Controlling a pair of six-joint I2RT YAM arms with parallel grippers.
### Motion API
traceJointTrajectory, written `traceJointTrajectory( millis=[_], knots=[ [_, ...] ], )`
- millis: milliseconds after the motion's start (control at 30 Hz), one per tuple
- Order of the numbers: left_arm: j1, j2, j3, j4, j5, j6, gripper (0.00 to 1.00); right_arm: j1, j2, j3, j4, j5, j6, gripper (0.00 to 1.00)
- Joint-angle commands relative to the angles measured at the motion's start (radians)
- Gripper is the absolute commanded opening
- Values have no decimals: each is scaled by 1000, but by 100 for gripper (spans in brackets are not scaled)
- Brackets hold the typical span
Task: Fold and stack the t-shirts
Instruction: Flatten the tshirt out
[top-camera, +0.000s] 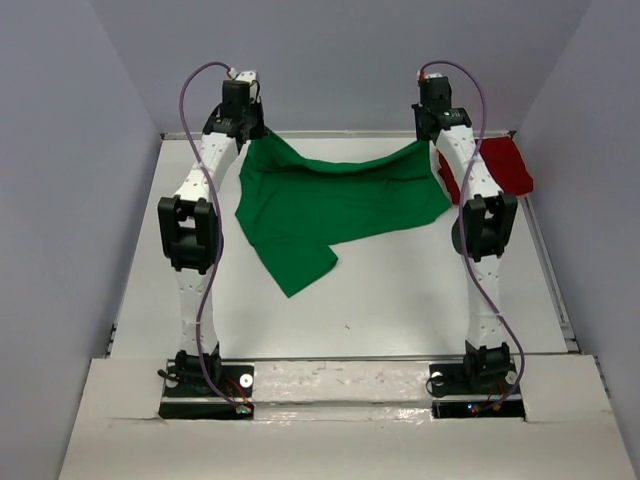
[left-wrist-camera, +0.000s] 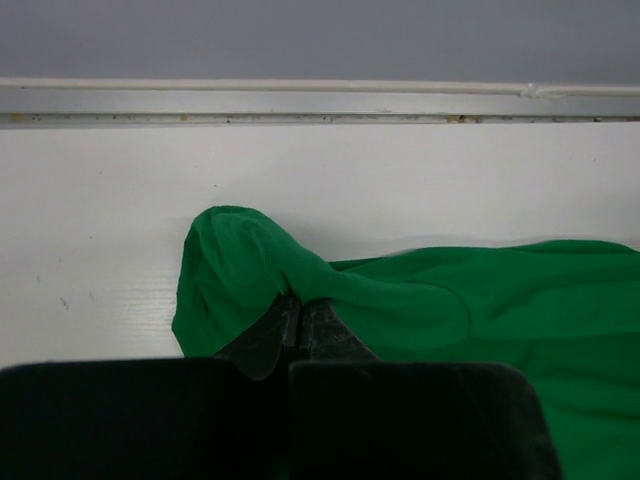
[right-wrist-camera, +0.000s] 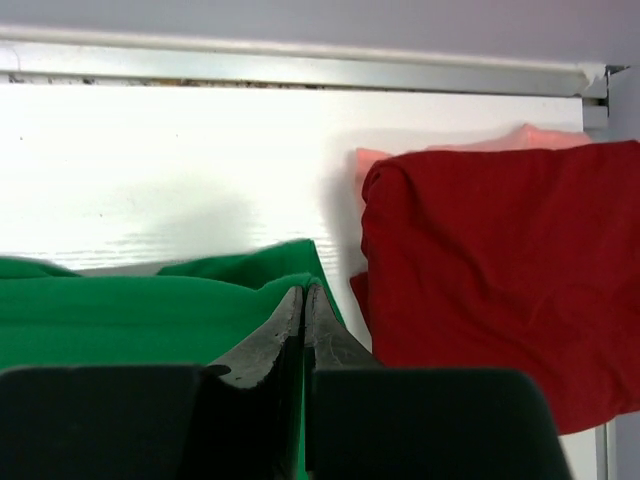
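left gripper (left-wrist-camera: 298, 308): clamped on green shirt (top-camera: 330, 200) corner
right gripper (right-wrist-camera: 303, 295): clamped on other corner
red shirt (right-wrist-camera: 490, 280): just right of it

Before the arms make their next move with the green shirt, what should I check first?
1. Left jaws gripping the green shirt: ok, shut on a bunched corner.
2. Right jaws gripping it: ok, shut on the other far corner.
3. Green shirt flat: not ok, one creased flap trails toward the near edge.
4. Red shirt apart from the green: ok, a thin strip of table shows between them in the right wrist view.
5. Red shirt folded: cannot tell, it looks rumpled.
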Motion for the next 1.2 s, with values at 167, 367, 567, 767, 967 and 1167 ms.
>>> traceJointTrajectory(
  millis=[167, 367, 567, 767, 967, 1167],
  knots=[
    [5, -156, -30, 89, 55, -21, 0, -5, -53, 82, 122, -41, -14, 0],
    [-35, -335, -65, 50, 43, -1, 0, -5, -244, -40, 74, -26, 15, 0],
    [-67, -581, -42, -79, 36, -1, 0, -5, -667, -324, 122, -7, 48, 0],
    [-95, -892, -183, -96, 18, 7, 0, 86, -1025, -521, 162, 89, 31, 0],
    [-115, -1202, -337, -102, 43, -15, 0, 297, -1279, -628, 47, 307, 43, 0],
    [-113, -1317, -365, -186, 61, -30, 0, 297, -1385, -639, -113, 327, 112, 0]
  ],
)
